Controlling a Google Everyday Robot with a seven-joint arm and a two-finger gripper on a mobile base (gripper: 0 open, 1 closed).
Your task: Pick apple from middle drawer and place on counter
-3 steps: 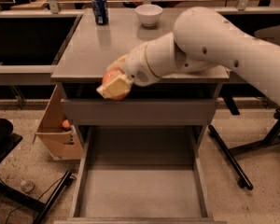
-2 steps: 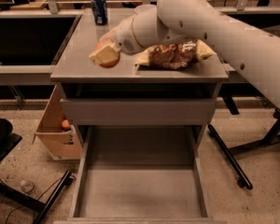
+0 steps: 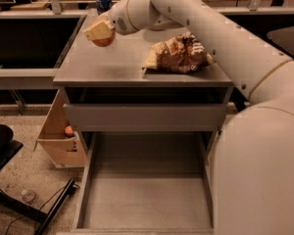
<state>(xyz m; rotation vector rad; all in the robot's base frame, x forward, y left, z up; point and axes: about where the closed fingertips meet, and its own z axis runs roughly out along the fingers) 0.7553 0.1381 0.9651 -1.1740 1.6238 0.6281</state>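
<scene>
My gripper (image 3: 101, 34) is shut on the apple (image 3: 103, 41), a small red-orange fruit, and holds it well above the left part of the counter (image 3: 112, 62). The pale fingers (image 3: 98, 30) cover the apple's top. The white arm reaches in from the right across the counter. The middle drawer (image 3: 144, 190) stands pulled open below, with a bare grey floor and low side walls.
A brown crinkled snack bag (image 3: 179, 54) lies on the right of the counter. A blue can (image 3: 103, 1) stands at the back. A cardboard box (image 3: 59, 136) with a small orange fruit (image 3: 68, 130) sits on the floor to the left. Dark recessed bins flank the cabinet.
The gripper with the apple has risen from the drawer front to above the counter, then moved further back and left. The white bowl is hidden behind the arm.
</scene>
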